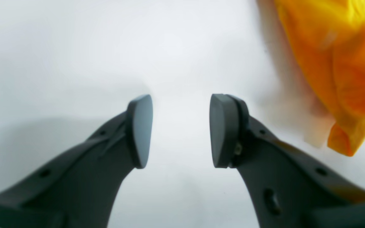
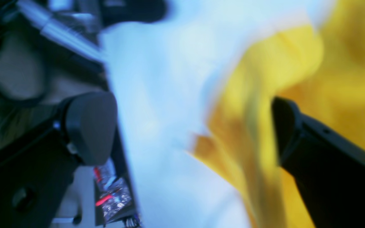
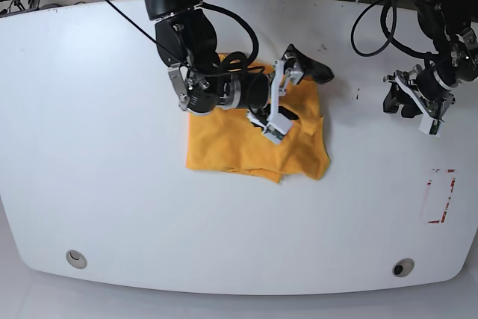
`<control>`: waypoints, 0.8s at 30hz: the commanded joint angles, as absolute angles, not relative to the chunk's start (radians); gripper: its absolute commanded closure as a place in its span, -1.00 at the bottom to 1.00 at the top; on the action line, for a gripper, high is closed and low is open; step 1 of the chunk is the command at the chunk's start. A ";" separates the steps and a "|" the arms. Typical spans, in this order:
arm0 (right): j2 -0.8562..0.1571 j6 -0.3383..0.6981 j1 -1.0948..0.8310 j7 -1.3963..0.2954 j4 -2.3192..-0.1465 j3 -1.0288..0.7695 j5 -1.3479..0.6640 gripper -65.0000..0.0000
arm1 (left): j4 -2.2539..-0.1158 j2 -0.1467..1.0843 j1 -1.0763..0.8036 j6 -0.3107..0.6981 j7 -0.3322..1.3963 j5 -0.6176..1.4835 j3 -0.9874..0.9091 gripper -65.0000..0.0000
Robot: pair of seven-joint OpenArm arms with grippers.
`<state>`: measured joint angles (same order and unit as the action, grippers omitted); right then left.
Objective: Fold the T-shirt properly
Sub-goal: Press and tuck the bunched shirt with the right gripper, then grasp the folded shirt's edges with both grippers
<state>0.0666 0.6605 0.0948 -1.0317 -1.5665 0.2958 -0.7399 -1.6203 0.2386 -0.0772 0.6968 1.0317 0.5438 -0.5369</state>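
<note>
Hovering over the T-shirt (image 3: 246, 151), right gripper (image 3: 295, 91) spread to its widest, nothing clamped; in its wrist view one fingertip (image 2: 90, 126) sits against the far background, the other in front of yellow cloth. T-shirt lies bunched at mid-table (image 3: 89, 184), roughly a rough rectangle, long axis running across the base view, lower right corner rucked. Left gripper (image 1: 181, 131) parted about halfway, empty, bare white between its pads (image 1: 139, 129); cloth edge shows only at that view's upper right. Left arm stands well apart, out toward the table's side. Judgement: right arm is far nearer, so the next grasp on a hem or corner falls to it
</note>
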 commanded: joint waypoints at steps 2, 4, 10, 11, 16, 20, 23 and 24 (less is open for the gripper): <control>0.073 0.630 0.101 -1.012 -1.643 0.325 -0.763 -1.00 | -1.639 0.252 -0.065 0.698 1.015 0.559 -0.539 0.18; 0.065 0.630 0.084 -1.012 -1.672 0.326 -0.762 -1.00 | -1.641 0.252 -0.067 0.698 1.015 0.562 -0.524 0.18; 0.016 0.630 0.059 -1.009 -1.684 0.361 -0.765 -1.00 | -1.643 0.252 -0.062 0.698 1.012 0.561 -0.458 0.18; 0.010 0.630 0.053 -1.006 -1.692 0.354 -0.766 -1.00 | -1.647 0.254 -0.062 0.698 1.012 0.561 -0.449 0.18; -0.038 0.631 0.041 -1.004 -1.745 0.219 -0.768 -1.00 | -1.725 0.252 -0.064 0.698 1.010 0.556 -0.360 0.18; -0.091 0.631 0.074 -1.004 -1.744 0.128 -0.762 -1.00 | -1.784 0.251 -0.064 0.698 1.009 0.556 -0.255 0.18; -0.136 0.631 0.116 -1.004 -1.690 0.096 -0.765 -0.94 | -1.805 0.245 -0.061 0.698 1.007 0.556 -0.203 0.18; -0.150 0.631 0.134 -1.004 -1.675 0.079 -0.765 -0.82 | -1.819 0.231 -0.061 0.698 1.007 0.556 -0.189 0.18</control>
<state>-0.1299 0.6281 0.0811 -1.0294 -1.6882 0.1028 -0.7383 -1.7821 0.2359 -0.0742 0.6971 1.0245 0.5465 -0.1978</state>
